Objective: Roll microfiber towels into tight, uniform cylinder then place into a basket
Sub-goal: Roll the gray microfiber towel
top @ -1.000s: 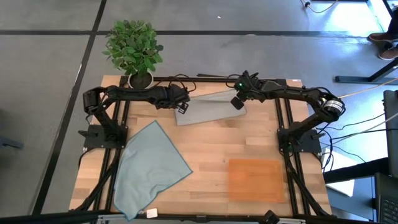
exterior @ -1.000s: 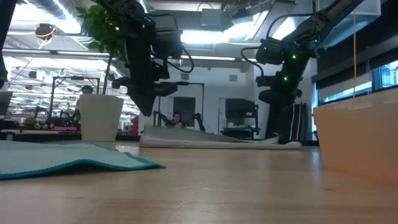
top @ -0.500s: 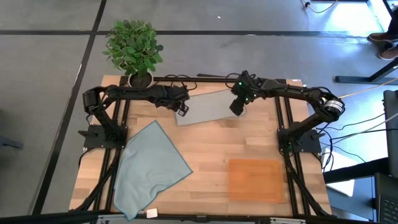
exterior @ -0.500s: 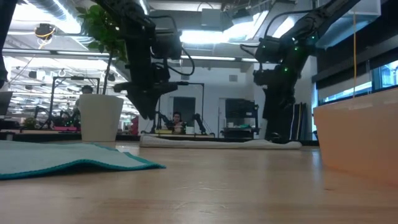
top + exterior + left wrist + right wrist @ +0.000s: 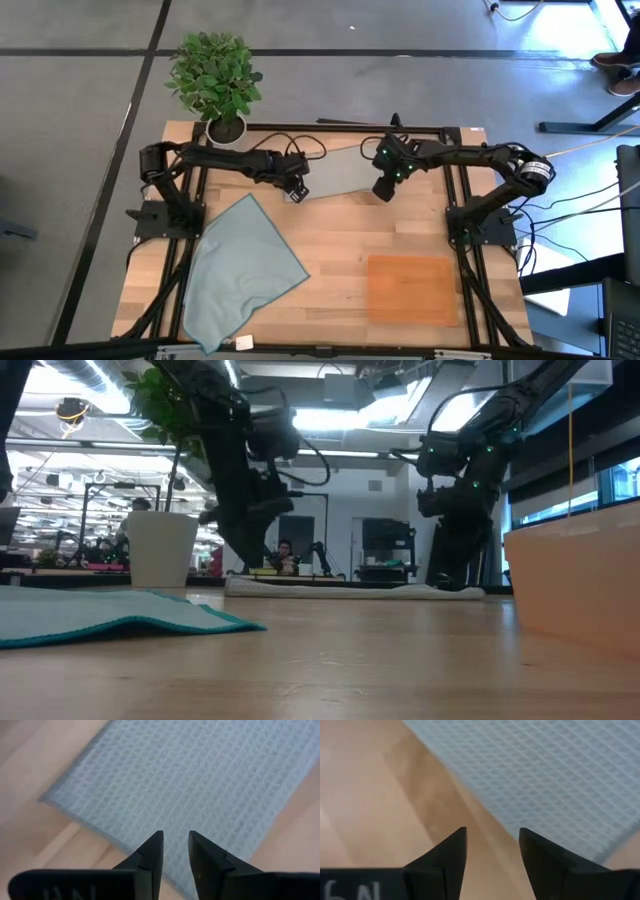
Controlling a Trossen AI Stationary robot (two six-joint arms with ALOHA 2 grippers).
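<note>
Two sets of jaws hang slightly parted, gripping nothing, over the flat light grey-beige microfiber towel point(image 5: 340, 175) at upper centre: left gripper point(image 5: 297, 190), right gripper point(image 5: 383, 189). Uneven pinches could skew the roll.

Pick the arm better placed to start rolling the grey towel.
Left, probably. The left gripper, open, sits over the grey towel at its corner; the right gripper, open, is over bare table beside the edge.

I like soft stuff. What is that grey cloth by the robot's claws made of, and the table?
The grey towel looks like soft, matte woven fabric, probably microfiber: a fine waffle grid shows. The table looks like pale wood with a smooth finish: plank lines and grain show.
</note>
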